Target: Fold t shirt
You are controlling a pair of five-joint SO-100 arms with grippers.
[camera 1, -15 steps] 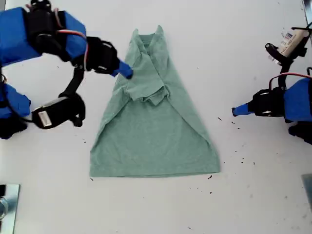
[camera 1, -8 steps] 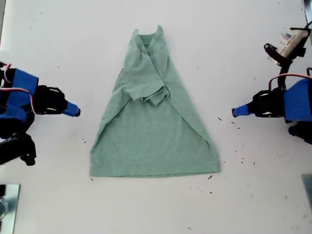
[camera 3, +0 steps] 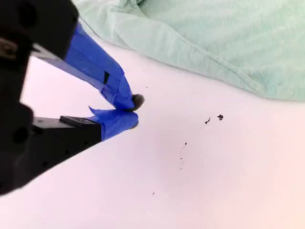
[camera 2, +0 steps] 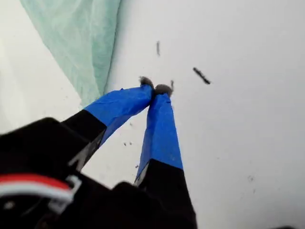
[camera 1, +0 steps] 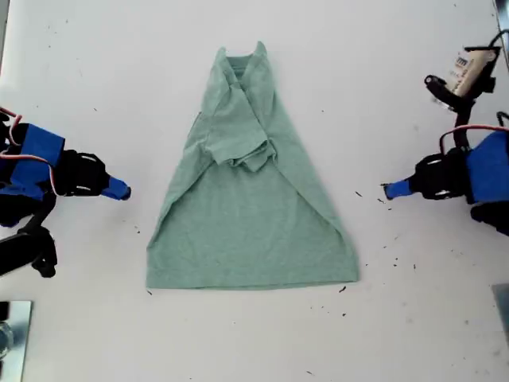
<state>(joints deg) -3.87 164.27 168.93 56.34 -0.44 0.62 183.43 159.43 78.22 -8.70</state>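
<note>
The sage-green t shirt (camera 1: 250,223) lies flat in the middle of the white table, both sides folded inward so it narrows to the collar at the far end, with a bunched sleeve on top. My first gripper (camera 1: 387,189) rests at the exterior view's right, shut and empty, its tips (camera 2: 155,88) on bare table short of the t shirt (camera 2: 81,43). My second gripper (camera 1: 123,192) is at the exterior view's left, also shut on nothing (camera 3: 135,112), a short gap from the t shirt's edge (camera 3: 214,43).
Dark specks (camera 1: 394,259) dot the table near the exterior view's right. A metal object (camera 1: 12,330) sits at that view's lower left corner. A white labelled part with cables (camera 1: 465,76) stands at its upper right.
The second arm has pulled back from the shirt's upper folded side to the exterior view's left edge. The first arm shifted slightly outward. The shirt has not moved.
</note>
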